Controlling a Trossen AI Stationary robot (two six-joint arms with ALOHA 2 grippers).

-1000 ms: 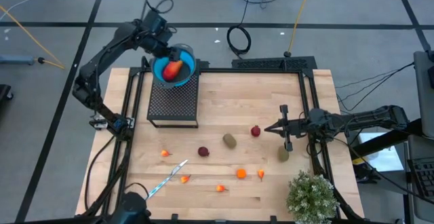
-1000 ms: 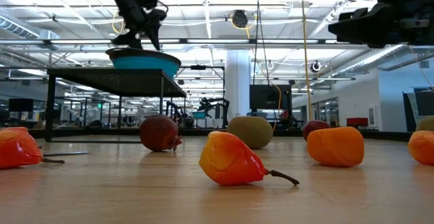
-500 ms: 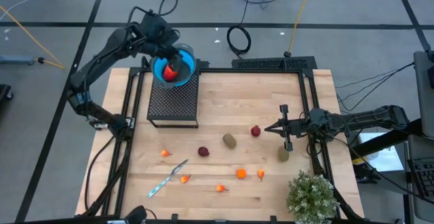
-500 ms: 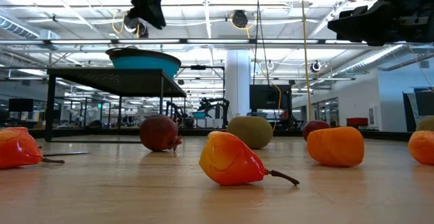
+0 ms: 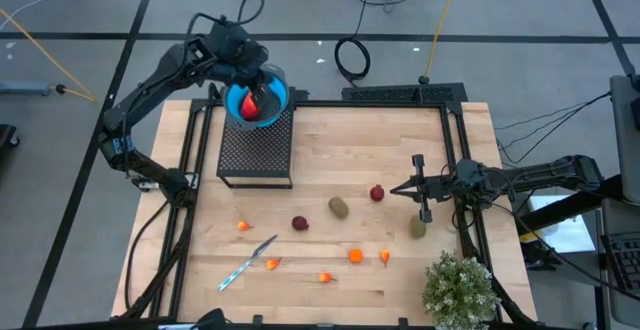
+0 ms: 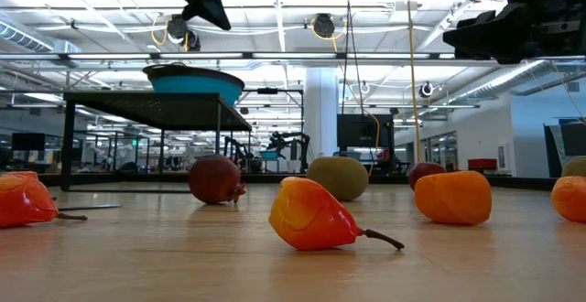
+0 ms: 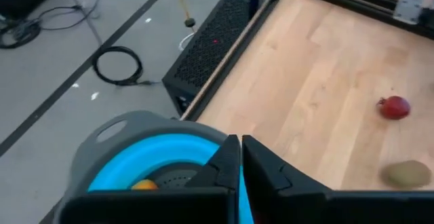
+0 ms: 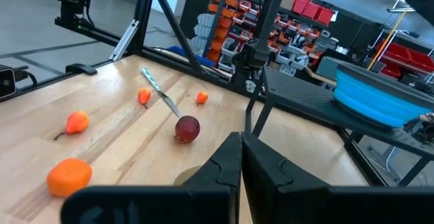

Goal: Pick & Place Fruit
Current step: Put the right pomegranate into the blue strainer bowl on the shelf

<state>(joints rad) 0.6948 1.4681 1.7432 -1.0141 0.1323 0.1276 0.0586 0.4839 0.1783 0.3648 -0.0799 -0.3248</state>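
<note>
A blue bowl (image 5: 272, 96) stands on a black mesh stand (image 5: 255, 152) at the table's far left, with a red-orange fruit (image 5: 256, 110) inside. My left gripper (image 5: 257, 92) hovers above the bowl, shut and empty (image 7: 241, 161). On the table lie two dark red round fruits (image 5: 377, 193) (image 5: 300, 223), two olive ovals (image 5: 339, 207) (image 5: 417, 227) and several small orange pieces (image 5: 356, 256). My right gripper (image 5: 397, 188) waits at the right, shut and empty, just right of the dark red fruit.
A silver-blue knife-like stick (image 5: 246, 264) lies near the front left among the orange bits. A bushy green plant (image 5: 460, 290) stands at the front right corner. Black rails (image 5: 452, 160) run along the table's sides. Bare wood lies between the stand and the fruit.
My left gripper has risen from the blue bowl's rim to well above it, and its fingers have shut with nothing between them. The red-orange fruit stays in the bowl.
</note>
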